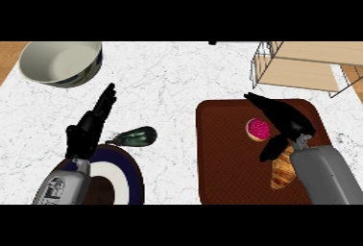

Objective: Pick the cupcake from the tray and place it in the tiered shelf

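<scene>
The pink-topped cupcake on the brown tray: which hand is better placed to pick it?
The right hand: it hovers open beside the pink-topped cupcake over the brown tray. The left hand rests far off.

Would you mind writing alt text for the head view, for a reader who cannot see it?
The right robot hand hangs open over a brown tray, beside a pink-topped cupcake and a croissant. The wire shelf stands beyond the tray. On the left, the left robot hand rests open near a bowl, a dark avocado and a plate.
</scene>
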